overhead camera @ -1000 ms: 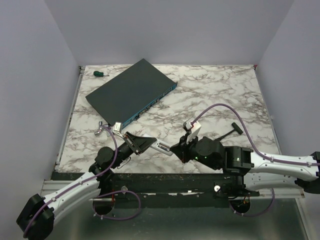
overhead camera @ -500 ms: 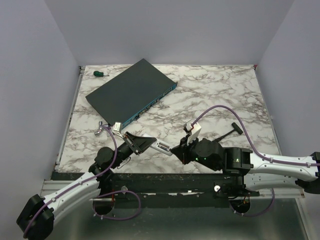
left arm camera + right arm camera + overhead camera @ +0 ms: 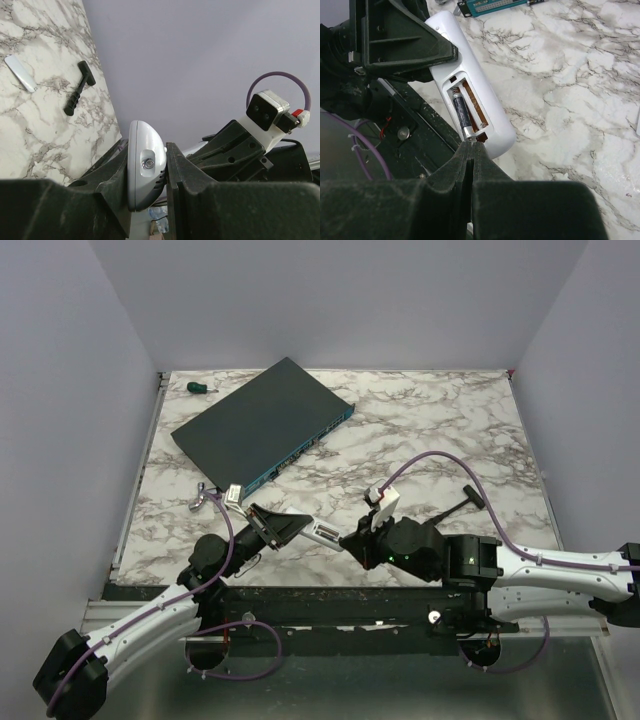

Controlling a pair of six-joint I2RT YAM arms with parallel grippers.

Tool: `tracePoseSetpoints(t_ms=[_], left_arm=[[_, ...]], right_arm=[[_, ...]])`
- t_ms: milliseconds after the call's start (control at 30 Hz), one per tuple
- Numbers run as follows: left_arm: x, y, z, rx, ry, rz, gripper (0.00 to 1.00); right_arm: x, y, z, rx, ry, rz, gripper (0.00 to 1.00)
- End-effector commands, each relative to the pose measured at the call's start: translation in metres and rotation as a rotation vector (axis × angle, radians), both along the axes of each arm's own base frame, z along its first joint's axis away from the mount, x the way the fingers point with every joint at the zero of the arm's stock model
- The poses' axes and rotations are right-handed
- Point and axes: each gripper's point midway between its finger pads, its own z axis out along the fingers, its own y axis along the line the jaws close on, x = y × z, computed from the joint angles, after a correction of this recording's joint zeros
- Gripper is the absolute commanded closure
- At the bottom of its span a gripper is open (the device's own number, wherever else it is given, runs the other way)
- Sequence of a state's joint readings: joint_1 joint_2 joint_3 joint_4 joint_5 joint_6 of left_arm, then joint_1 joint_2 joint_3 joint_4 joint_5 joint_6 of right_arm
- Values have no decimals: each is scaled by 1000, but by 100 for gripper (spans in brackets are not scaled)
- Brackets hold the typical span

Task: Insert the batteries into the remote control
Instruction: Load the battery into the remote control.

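Note:
My left gripper is shut on the white remote control and holds it well above the table. In the left wrist view the remote's rounded end sits clamped between the fingers of the left gripper. In the right wrist view the remote lies back up with its battery bay open. One dark battery lies in the left slot; the right slot shows bare copper. My right gripper is shut, with its tips against the battery's metal end. It also shows in the top view.
A large flat dark network box lies at the back left, with a green-handled screwdriver behind it. A black T-shaped tool lies to the right. A thin white strip lies on the marble near that tool. Small plugs lie by my left arm.
My right gripper has hardly moved. The left arm and the remote have not moved.

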State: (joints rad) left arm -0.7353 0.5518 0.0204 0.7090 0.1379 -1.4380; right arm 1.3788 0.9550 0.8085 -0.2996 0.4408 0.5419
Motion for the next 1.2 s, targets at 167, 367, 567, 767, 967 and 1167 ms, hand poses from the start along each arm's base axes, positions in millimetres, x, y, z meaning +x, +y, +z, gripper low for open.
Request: tracePoseSetpoints(t_ms=[167, 367, 567, 767, 967, 1167], left_arm=[[0, 3, 14, -41, -27, 13, 100], [0, 3, 13, -42, -24, 12, 100], [0, 3, 12, -41, -24, 12, 100], [0, 3, 12, -42, -23, 12, 100], [0, 3, 12, -41, -23, 10, 100], [0, 2, 12, -39, -22, 7, 100]], right_arm=[[3, 6, 1, 10, -11, -3, 98], [4, 8, 0, 6, -14, 0, 98], [5, 10, 3, 7, -23, 4, 98], [6, 12, 3, 2, -30, 7, 98], [7, 14, 4, -5, -36, 9, 98], [7, 14, 4, -3, -36, 6, 98]])
